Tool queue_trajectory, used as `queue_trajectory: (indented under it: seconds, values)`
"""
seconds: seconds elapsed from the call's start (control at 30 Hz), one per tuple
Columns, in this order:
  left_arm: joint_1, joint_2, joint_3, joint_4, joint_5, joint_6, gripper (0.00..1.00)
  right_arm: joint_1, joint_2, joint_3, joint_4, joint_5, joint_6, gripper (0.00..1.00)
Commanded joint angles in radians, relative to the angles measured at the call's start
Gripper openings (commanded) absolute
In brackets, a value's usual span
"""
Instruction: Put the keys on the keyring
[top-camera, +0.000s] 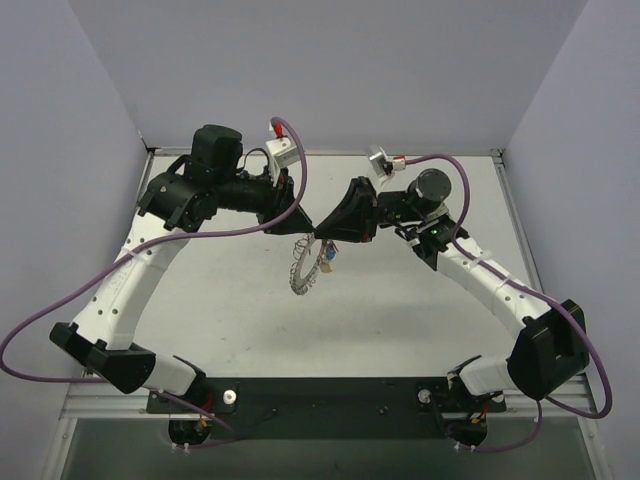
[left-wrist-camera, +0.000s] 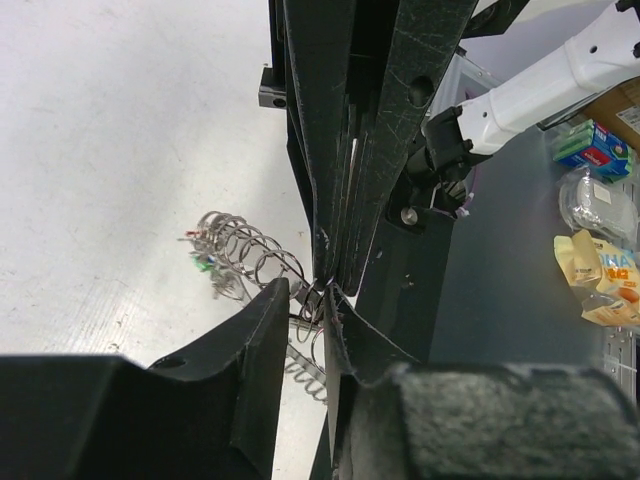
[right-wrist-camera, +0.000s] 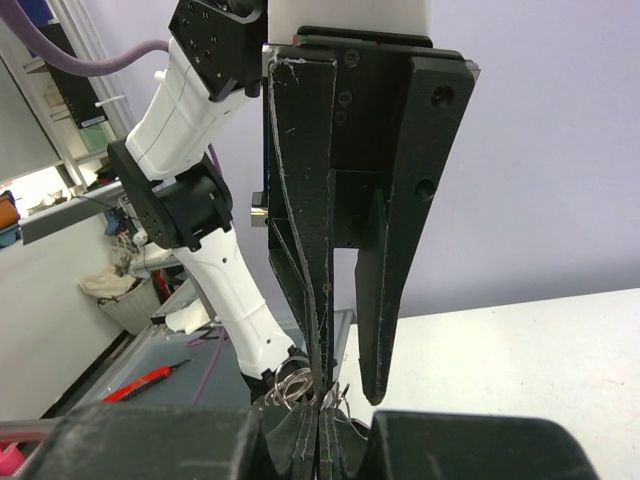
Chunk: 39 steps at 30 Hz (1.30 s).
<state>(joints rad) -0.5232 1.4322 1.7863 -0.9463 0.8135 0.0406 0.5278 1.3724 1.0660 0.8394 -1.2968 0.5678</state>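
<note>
The keyring (top-camera: 300, 270), a silvery coiled ring, hangs above the white table between the two arms. Small keys (top-camera: 326, 262) dangle on its right side; one green head (left-wrist-camera: 205, 263) shows in the left wrist view. My right gripper (top-camera: 325, 236) is shut on the ring's top edge, and wire loops (right-wrist-camera: 290, 385) stick out beside its closed tips (right-wrist-camera: 320, 405). My left gripper (top-camera: 312, 231) meets it tip to tip. Its jaws (left-wrist-camera: 308, 292) stand apart with the ring's wire (left-wrist-camera: 245, 250) between them and a gap still visible.
The white table (top-camera: 400, 320) is bounded by grey walls at the back and sides. A dark base plate (top-camera: 320, 395) lies along the near edge. Off the table, packets and boxes (left-wrist-camera: 600, 270) sit on a dark surface.
</note>
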Motion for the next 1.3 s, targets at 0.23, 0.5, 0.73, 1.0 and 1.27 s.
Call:
queue_trajectory:
  seconds: [0.23,0.5,0.73,1.0,1.27]
  values:
    - [-0.020,0.002,0.036,-0.032,-0.020,0.050,0.29,-0.009,-0.019,0.031,0.132,0.002,-0.017,0.00]
    - [-0.031,0.004,0.036,-0.022,-0.023,0.048,0.20,-0.008,-0.012,0.031,0.153,-0.006,0.003,0.00]
    - [-0.031,-0.023,0.028,0.043,-0.036,0.015,0.48,-0.008,-0.013,0.029,0.158,-0.016,0.010,0.00]
    - [-0.031,-0.022,0.030,0.067,-0.020,0.007,0.43,-0.008,-0.013,0.026,0.176,-0.024,0.023,0.00]
    - [-0.029,-0.041,0.024,0.089,-0.030,-0.004,0.48,-0.008,-0.010,0.025,0.191,-0.029,0.035,0.00]
